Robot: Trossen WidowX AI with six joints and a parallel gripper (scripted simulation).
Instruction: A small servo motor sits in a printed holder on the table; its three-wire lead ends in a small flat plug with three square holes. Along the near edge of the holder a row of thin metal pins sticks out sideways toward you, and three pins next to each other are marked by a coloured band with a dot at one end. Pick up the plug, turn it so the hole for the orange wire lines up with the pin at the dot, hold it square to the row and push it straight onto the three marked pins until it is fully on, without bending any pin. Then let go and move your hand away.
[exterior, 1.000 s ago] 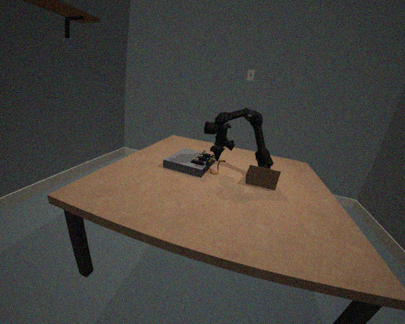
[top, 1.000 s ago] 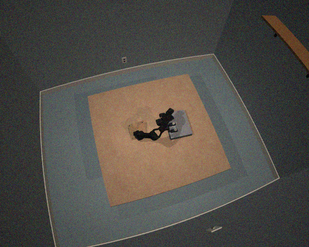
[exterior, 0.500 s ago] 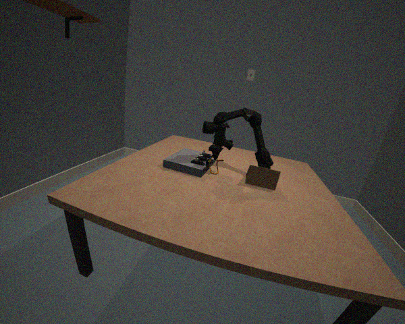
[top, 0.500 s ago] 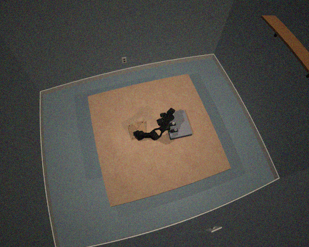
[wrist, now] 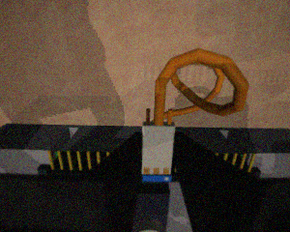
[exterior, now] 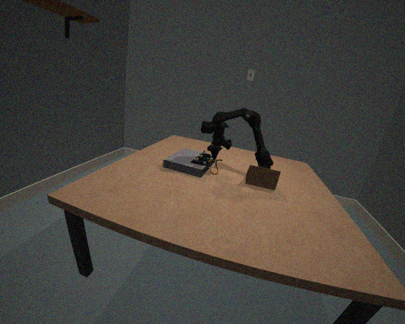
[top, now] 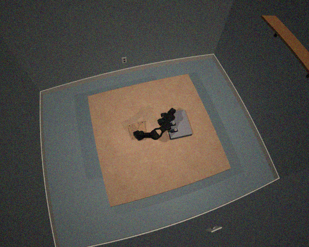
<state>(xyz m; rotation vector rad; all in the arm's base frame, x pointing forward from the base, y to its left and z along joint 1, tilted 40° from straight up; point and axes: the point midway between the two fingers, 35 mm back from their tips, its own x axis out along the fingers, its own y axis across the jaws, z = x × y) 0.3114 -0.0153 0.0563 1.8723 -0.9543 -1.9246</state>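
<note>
My gripper (wrist: 158, 138) (exterior: 214, 157) is shut on the white plug (wrist: 158, 145), low at the near edge of the grey holder (top: 184, 127) (exterior: 182, 168). In the wrist view the plug is square to the pin row, in line with the blue band (wrist: 152, 179), whose pale dot (wrist: 166, 179) is at the right end. Three small orange marks show at the plug's band end; how deep the pins sit inside is unclear. The orange wire (wrist: 160, 97) loops up and right; a dark stub stands beside it. Which hole faces the dot is unclear. Unmarked pins (wrist: 79, 160) (wrist: 235, 162) show on both sides, looking straight.
Black parts with pale tops (top: 175, 129) (exterior: 203, 158) stand on the holder beside my fingers. A brown block (exterior: 262, 177) stands near the arm's base in the exterior view. The wire loop (exterior: 214, 171) hangs at the holder's near side, over the table (exterior: 196, 209).
</note>
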